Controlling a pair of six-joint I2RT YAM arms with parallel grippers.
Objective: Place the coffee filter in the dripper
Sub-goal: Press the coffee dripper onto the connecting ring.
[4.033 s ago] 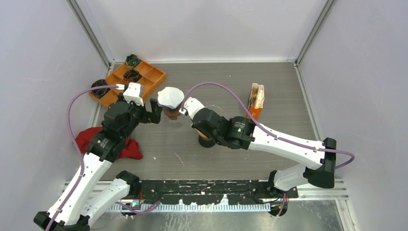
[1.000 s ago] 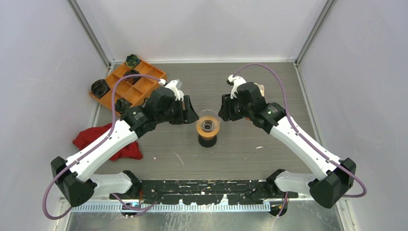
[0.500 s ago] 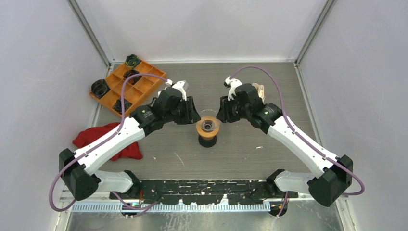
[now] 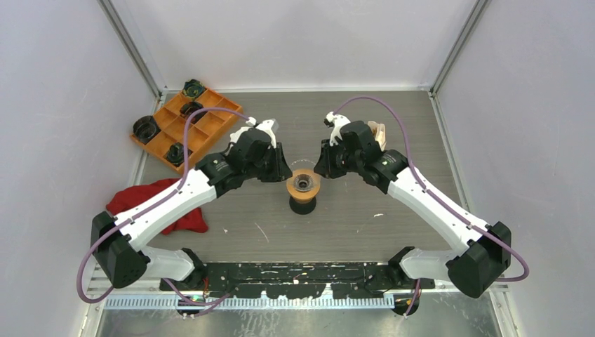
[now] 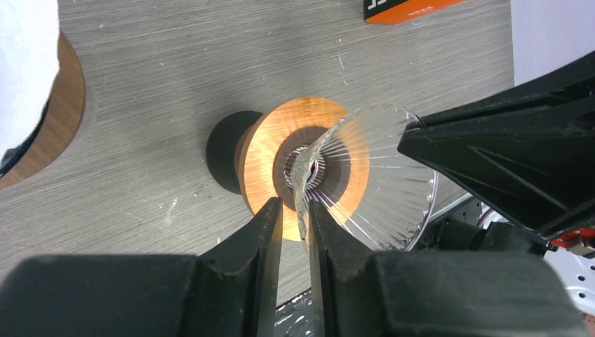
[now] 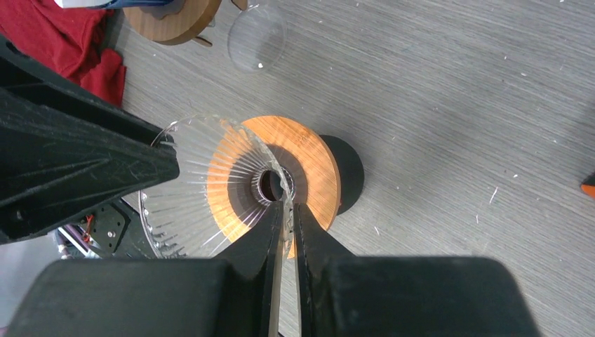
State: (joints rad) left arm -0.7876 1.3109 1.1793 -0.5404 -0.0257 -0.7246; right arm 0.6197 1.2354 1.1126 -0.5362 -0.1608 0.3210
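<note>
Grey desk (image 4: 351,225): my left gripper (image 5: 295,210) and right gripper (image 6: 288,210), jaws narrow, pinch the rim of the empty dripper (image 5: 382,186); filter goes in next.

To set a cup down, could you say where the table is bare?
Bare: the strip in front of the dripper, and back right corner. Crowded: left gripper and right gripper at the dripper; tray and red cloth, left.
</note>
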